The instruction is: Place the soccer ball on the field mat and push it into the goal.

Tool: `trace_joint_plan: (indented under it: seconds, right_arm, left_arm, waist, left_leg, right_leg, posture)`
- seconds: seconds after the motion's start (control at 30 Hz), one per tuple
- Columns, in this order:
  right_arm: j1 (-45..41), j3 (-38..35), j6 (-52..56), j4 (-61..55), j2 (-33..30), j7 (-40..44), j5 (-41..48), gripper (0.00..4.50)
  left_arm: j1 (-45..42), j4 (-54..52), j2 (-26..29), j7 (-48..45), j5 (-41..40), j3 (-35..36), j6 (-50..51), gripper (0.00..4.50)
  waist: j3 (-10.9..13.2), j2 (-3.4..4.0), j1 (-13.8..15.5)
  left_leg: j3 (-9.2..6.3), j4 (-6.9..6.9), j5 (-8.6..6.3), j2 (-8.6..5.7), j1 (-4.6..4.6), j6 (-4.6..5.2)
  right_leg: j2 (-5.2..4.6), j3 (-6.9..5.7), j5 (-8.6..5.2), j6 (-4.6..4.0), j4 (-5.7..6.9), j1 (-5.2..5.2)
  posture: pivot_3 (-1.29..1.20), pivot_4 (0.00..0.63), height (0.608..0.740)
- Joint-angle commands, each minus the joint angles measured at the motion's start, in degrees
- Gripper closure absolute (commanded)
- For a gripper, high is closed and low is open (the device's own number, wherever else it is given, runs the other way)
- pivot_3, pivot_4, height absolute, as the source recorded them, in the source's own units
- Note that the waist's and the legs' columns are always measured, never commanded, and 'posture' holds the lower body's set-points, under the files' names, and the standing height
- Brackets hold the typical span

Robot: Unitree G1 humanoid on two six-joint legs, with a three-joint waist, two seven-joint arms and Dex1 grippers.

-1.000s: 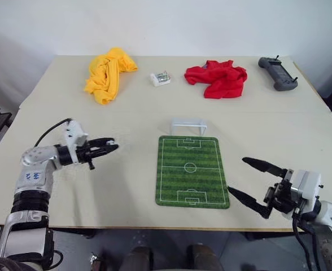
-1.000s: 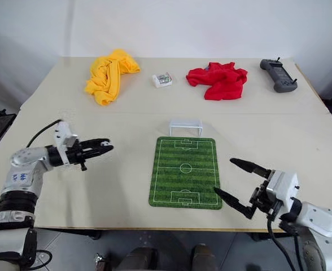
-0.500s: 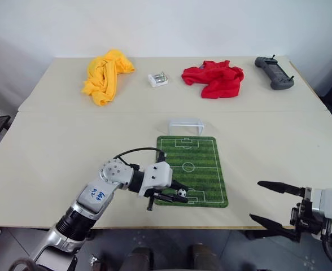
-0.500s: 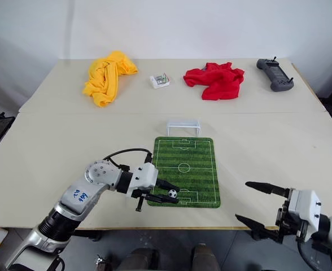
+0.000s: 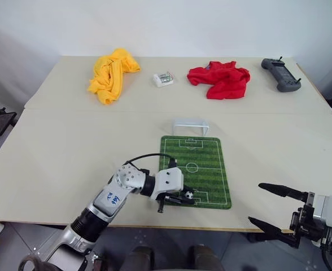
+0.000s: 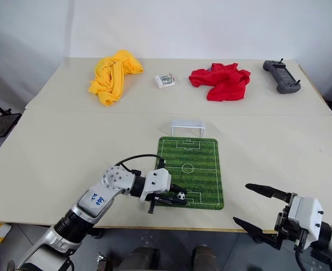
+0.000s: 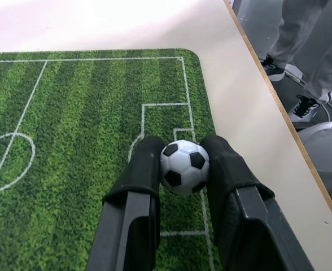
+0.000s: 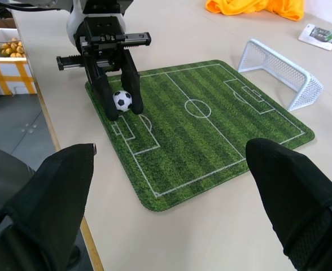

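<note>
Plainly, my left gripper (image 7: 181,169) pinched the soccer ball (image 7: 184,167) across its middle; light, hard, slippery, I judged, while my right gripper (image 5: 280,208) gaped.

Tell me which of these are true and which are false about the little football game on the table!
1. The left gripper holds the soccer ball between its fingers. True.
2. The ball is already inside the goal. False: it is over the field mat, at the end far from the goal.
3. The right gripper is open and holds nothing. True.
4. The goal stands in the middle of the mat. False: it stands on the table just beyond the mat's far end.
</note>
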Motion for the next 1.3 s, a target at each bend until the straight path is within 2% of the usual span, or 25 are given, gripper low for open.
trace_joint_plan:
  seconds: [0.03,0.07,0.1,0.17,0.4,0.53,0.87,0.97,1.07,1.13,1.23,1.3]
  right_arm:
    - [0.9,-0.2,0.3,-2.6,0.7,-1.2,0.7,0.00]
    - [1.0,-0.1,0.5,-2.9,0.7,-1.4,0.7,0.00]
    - [1.1,0.0,0.6,-3.1,0.7,-1.6,0.8,0.00]
    - [1.1,0.1,0.8,-3.4,0.8,-2.0,0.8,0.00]
    - [0.9,1.0,1.6,-3.9,0.8,-2.7,0.9,0.00]
    - [0.8,2.6,2.3,-4.7,1.2,-3.4,0.9,0.00]
    - [-0.2,5.2,2.5,-3.8,1.4,-3.7,0.3,0.00]
    - [-0.4,5.2,2.1,-3.2,1.5,-3.5,0.2,0.00]
    - [-0.6,4.4,0.7,-1.7,1.4,-2.5,-0.2,0.00]
    - [-0.6,3.8,-0.5,-0.2,1.0,-1.1,-0.5,0.00]
    - [-0.5,3.4,-1.4,1.1,0.7,0.2,-0.7,0.00]
    - [-0.3,3.1,-1.3,1.4,0.4,0.8,-0.7,0.00]
  left_arm:
    - [0.0,-0.5,-0.6,-0.1,0.0,-0.5,-0.7,3.62]
    - [0.0,-0.5,-0.7,0.0,0.1,-0.4,-1.0,3.62]
    - [0.0,-0.5,-0.8,0.1,0.2,-0.4,-1.2,2.91]
    - [0.2,-1.1,-0.9,0.0,0.1,-0.4,-1.3,2.46]
    - [-0.1,-0.9,-1.3,0.3,0.1,0.4,-2.7,2.46]
    - [-0.3,-2.0,-1.4,-0.8,-3.1,2.6,-1.7,2.46]
    - [1.1,-6.9,4.7,-3.5,-11.0,11.8,2.0,2.46]
    - [4.9,-9.1,8.1,-6.3,-15.4,15.6,2.2,2.46]
    - [11.1,-11.1,13.8,-12.3,-18.3,17.6,1.1,3.00]
    - [14.8,-11.9,16.2,-14.4,-18.9,17.4,0.3,3.60]
    - [15.1,-14.0,14.0,-12.4,-19.6,14.7,2.5,4.45]
    - [14.6,-14.6,11.7,-10.7,-18.6,11.8,4.2,4.49]
  waist:
    - [0.0,0.00,0.0]
    - [0.0,0.00,0.0]
    - [0.0,0.00,0.0]
    - [0.0,0.00,-0.1]
    - [0.0,0.00,0.0]
    - [0.0,0.00,-0.1]
    - [0.0,0.01,-0.1]
    - [0.0,0.03,-0.3]
    - [0.0,0.07,-0.5]
    - [0.0,0.10,-0.3]
    - [0.0,0.19,0.3]
    - [0.0,0.21,0.5]
  left_leg:
    - [0.00,0.01,0.00,0.00,0.00,0.00]
    - [0.01,0.01,0.00,-0.01,0.00,0.00]
    - [0.01,0.01,0.00,-0.01,0.00,0.00]
    - [0.01,0.01,0.00,0.00,0.01,0.00]
    - [0.01,0.02,0.00,0.00,0.01,0.00]
    - [0.00,0.02,0.00,0.00,0.01,0.00]
    - [0.00,0.02,0.00,0.00,0.01,0.00]
    - [-0.01,-0.03,0.00,0.02,0.02,0.00]
    - [-0.01,-0.11,-0.01,0.06,0.06,-0.02]
    - [-0.01,-0.14,-0.02,0.09,0.07,-0.05]
    - [-0.06,-0.09,-0.03,0.05,0.07,0.00]
    - [-0.19,-0.05,-0.09,0.02,0.09,0.09]
  right_leg:
    - [0.00,0.00,0.00,0.00,-0.01,0.00]
    - [-0.01,0.01,0.00,0.00,-0.01,0.01]
    - [-0.01,0.01,0.00,0.00,-0.01,0.01]
    - [0.00,0.01,0.00,0.00,0.00,0.01]
    - [0.00,0.01,0.00,0.00,0.00,0.01]
    - [0.01,0.01,0.00,0.00,0.00,0.00]
    - [-0.02,0.01,0.00,0.00,0.01,0.00]
    - [-0.02,0.00,0.00,0.00,0.02,-0.02]
    - [-0.02,0.01,0.00,-0.01,0.01,-0.03]
    - [-0.07,0.01,-0.01,-0.04,-0.03,-0.03]
    - [-0.13,-0.03,-0.01,-0.05,-0.29,0.18]
    - [-0.15,-0.02,0.03,-0.08,-0.66,0.45]
  posture:
    - [0.00,0.150,0.740]
    - [0.00,0.150,0.740]
    - [0.00,0.150,0.740]
    - [0.00,0.150,0.740]
    - [0.00,0.150,0.740]
    - [0.00,0.150,0.740]
    - [0.00,0.150,0.740]
    - [0.00,0.150,0.740]
    - [0.00,0.150,0.740]
    - [0.00,0.150,0.740]
    - [0.00,0.150,0.740]
    - [0.00,0.150,0.740]
